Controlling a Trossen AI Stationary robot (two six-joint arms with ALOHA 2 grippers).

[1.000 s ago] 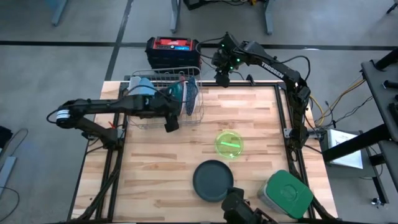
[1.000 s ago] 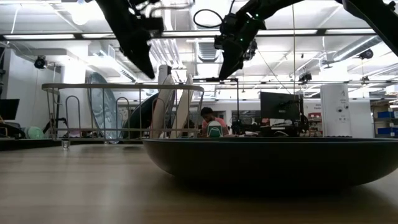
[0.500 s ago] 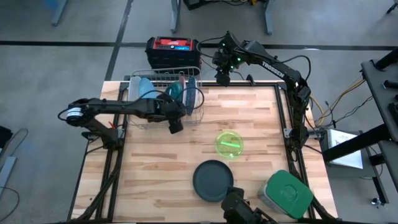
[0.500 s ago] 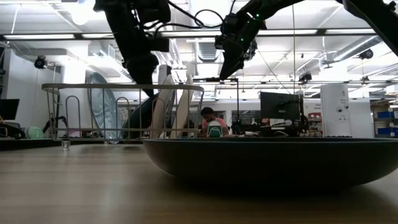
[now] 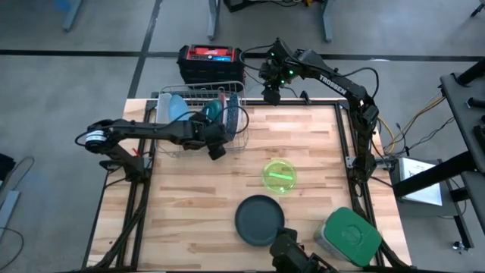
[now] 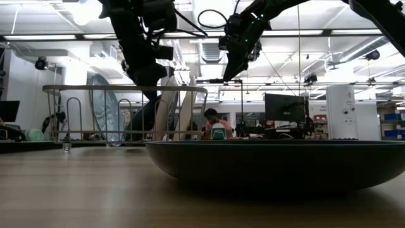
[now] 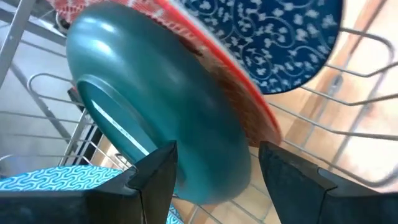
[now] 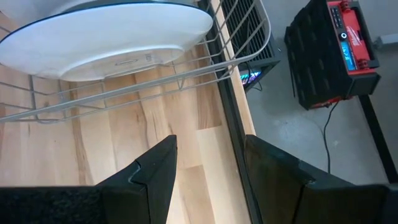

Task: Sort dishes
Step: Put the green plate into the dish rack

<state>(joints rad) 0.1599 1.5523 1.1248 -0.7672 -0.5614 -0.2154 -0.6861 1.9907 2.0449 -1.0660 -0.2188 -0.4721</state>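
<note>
A wire rack (image 5: pixel 198 121) at the table's far left holds dishes on edge: a light blue one (image 5: pixel 174 108), a dark teal bowl (image 7: pixel 155 112), a red-rimmed one (image 7: pixel 217 74) and a blue-patterned white plate (image 7: pixel 280 43). My left gripper (image 5: pixel 217 149) is open at the rack's near right corner; its fingers (image 7: pixel 158 177) stand on either side of the teal bowl's lower rim (image 7: pixel 211 183). I see no touch. My right gripper (image 5: pixel 270 95) is open and empty above the table's far edge. A lime green bowl (image 5: pixel 279 174) and a dark grey-teal plate (image 5: pixel 259 220) rest on the table.
A square grey container with a green lid (image 5: pixel 350 235) stands at the near right corner. A red and black box (image 5: pixel 211 62) sits on the floor beyond the far edge. The dark plate (image 6: pixel 272 161) fills the low view's foreground. Bare wood lies at the near left.
My left gripper has gone toward the table's right edge and down, closing in on the dishes at the rack's right end. The dishes have stayed in place.
</note>
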